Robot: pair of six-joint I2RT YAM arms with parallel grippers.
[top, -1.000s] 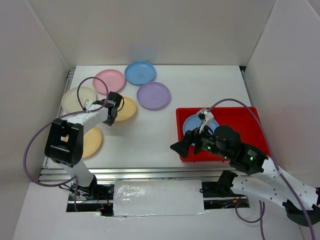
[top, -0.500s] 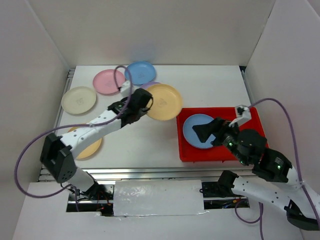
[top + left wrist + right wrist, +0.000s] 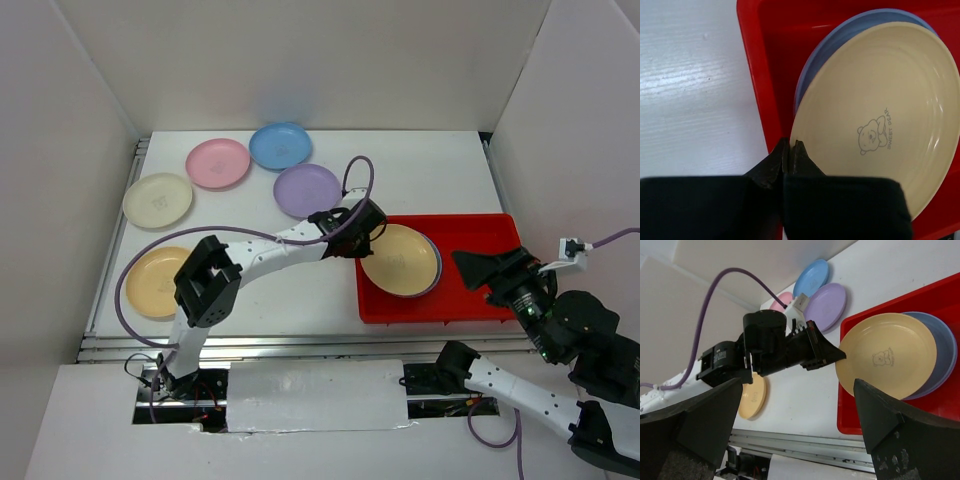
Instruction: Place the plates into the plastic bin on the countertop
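Faintly printed at the centre of the yellow-orange plate is a small cartoon bear face, and the words beside it appear to read "SWEET BEAR". The plate is round, shallow and smooth, with a low raised rim. The left claw is clenched on the plate's rim, its fingertips pinched together over the edge. The plate is inside the red plastic bin, at the bin's left end. It lies over a lower blue plate of the same size, whose rim shows as a crescent past it. Whether the two touch cannot be told. The right claw hangs released over the bin's right end, fingers spread wide and holding nothing. On the white tabletop, left of the bin, lie five more plates. They are a cream plate, a pink plate, a far blue plate, a purple plate and a second yellow-orange plate near the front rail.
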